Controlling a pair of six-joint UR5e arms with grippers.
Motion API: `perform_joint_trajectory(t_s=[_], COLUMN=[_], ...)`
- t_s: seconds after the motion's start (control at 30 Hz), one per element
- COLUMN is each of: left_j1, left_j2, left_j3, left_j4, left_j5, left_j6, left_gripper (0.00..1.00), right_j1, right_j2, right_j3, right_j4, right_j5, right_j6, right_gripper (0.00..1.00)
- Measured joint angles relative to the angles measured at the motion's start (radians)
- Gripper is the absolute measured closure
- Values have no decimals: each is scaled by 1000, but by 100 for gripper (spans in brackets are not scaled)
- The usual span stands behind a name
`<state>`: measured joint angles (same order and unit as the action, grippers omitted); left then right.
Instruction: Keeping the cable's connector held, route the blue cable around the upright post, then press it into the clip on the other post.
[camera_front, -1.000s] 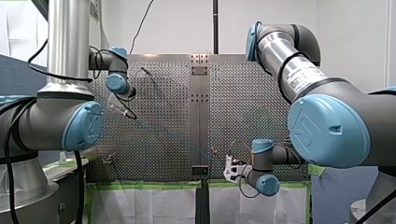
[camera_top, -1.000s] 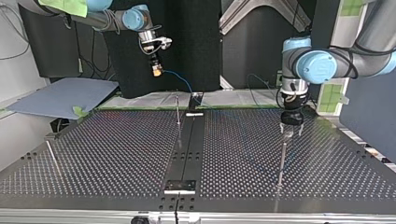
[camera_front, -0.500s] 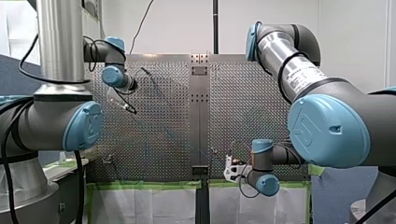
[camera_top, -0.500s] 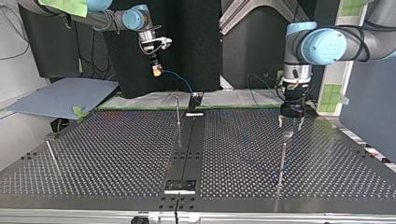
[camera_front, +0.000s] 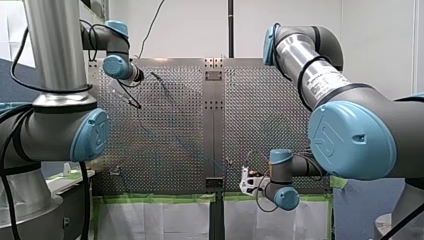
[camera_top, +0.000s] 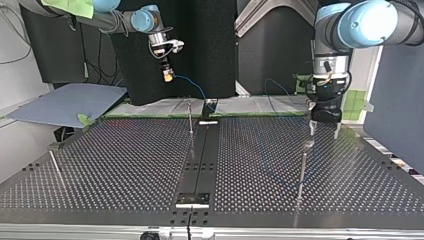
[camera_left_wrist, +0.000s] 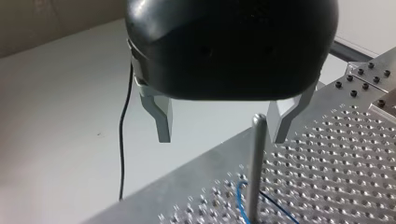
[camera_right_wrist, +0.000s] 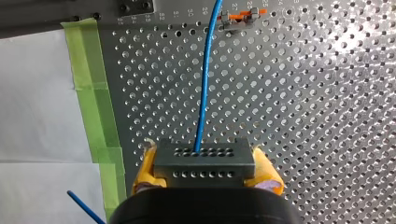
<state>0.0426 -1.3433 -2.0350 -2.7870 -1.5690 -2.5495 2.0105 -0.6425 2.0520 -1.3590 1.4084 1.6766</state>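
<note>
In the right wrist view my right gripper (camera_right_wrist: 204, 175) has its yellow pads shut on a dark connector block (camera_right_wrist: 204, 161). The blue cable (camera_right_wrist: 205, 84) runs from the block toward an orange-and-metal clip (camera_right_wrist: 238, 21). In the top view this gripper (camera_top: 168, 75) hangs at the far left, with the cable (camera_top: 192, 85) drooping toward a thin post (camera_top: 190, 119). My left gripper (camera_top: 324, 129) stands open just above and behind the upright post (camera_top: 302, 165). In the left wrist view its metal fingers (camera_left_wrist: 161, 119) are spread over the post (camera_left_wrist: 256, 168). The cable (camera_left_wrist: 243, 210) curls at the post's base.
A dark centre rail (camera_top: 202, 155) splits the perforated table. Another thin post (camera_top: 56, 167) leans at the top view's left edge. Green tape (camera_right_wrist: 91, 93) lines the table edge beside my right gripper. A blue-grey sheet (camera_top: 65, 102) lies beyond the far-left corner.
My left gripper has risen off the upright post and drifted toward the top view's right, staying open. My right arm and the connector have not moved.
</note>
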Motion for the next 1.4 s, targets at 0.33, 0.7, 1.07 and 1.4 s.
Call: perform_joint_trajectory(t_s=[0.33, 0.7, 1.07, 1.4], left_j1=[17, 11, -10, -33], left_j2=[98, 83, 13, -14], left_j3=[46, 146, 257, 356], left_j4=[-49, -133, -243, -347], left_j5=[37, 99, 30, -9], left_j6=[98, 201, 312, 416], left_gripper=[0, 0, 0, 0], right_j1=[0, 2, 9, 13], right_j2=[0, 0, 0, -1], right_j3=[-10, -20, -21, -22], right_j4=[9, 23, 26, 28], right_j5=[0, 0, 0, 0], right_j6=[1, -14, -15, -15], right_gripper=[100, 100, 100, 100])
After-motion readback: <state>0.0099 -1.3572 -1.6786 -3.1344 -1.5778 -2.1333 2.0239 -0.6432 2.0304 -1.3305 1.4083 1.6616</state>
